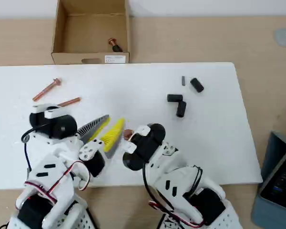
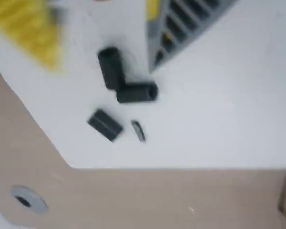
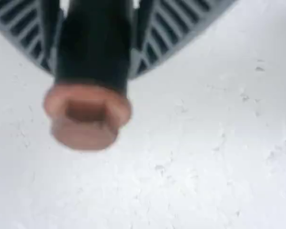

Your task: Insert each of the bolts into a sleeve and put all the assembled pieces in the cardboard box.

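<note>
Copper bolt (image 3: 86, 117) in a black cylindrical sleeve (image 3: 93, 47): we see it clamped between the right gripper's (image 3: 93, 71) grey ribbed jaws, bolt head poking out past the tips. The left gripper (image 1: 114, 120) sits just beside it, jaws spread wide on nothing. Three loose black sleeves (image 2: 137, 93) lie well ahead of those open jaws on the white mat (image 1: 219, 143). One assembled piece (image 1: 115, 45) lies in the brown cardboard box (image 1: 57, 28).

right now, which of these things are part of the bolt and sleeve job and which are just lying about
Job: cardboard box, assembled piece in it, two loose bolts, three loose sleeves, sleeved bolt in the right arm's jaws.
Lying about: round grey disc, grey device, small grey piece by the sleeves.
</note>
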You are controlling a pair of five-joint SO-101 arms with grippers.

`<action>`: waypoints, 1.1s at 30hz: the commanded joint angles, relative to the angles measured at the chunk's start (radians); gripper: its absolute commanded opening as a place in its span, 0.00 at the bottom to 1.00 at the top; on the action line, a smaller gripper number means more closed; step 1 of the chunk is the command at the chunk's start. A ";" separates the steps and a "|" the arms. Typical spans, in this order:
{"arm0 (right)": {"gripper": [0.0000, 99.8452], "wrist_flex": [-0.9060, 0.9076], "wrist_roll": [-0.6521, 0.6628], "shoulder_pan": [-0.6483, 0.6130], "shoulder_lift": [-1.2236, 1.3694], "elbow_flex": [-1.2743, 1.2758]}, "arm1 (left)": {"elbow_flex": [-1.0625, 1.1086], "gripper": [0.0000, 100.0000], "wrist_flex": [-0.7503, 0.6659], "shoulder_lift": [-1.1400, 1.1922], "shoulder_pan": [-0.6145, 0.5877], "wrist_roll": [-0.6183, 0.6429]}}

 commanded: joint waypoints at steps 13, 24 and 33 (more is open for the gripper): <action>0.01 0.054 -0.183 0.294 -0.033 -0.127 | 0.167 0.00 0.002 -0.002 -0.446 -0.232; 0.01 0.029 -0.233 0.302 0.598 -0.622 | 0.454 0.00 -0.006 -0.002 -0.519 -0.230; 0.01 -0.173 -0.196 0.303 1.090 -0.975 | 0.480 0.00 -0.006 -0.002 -0.519 -0.229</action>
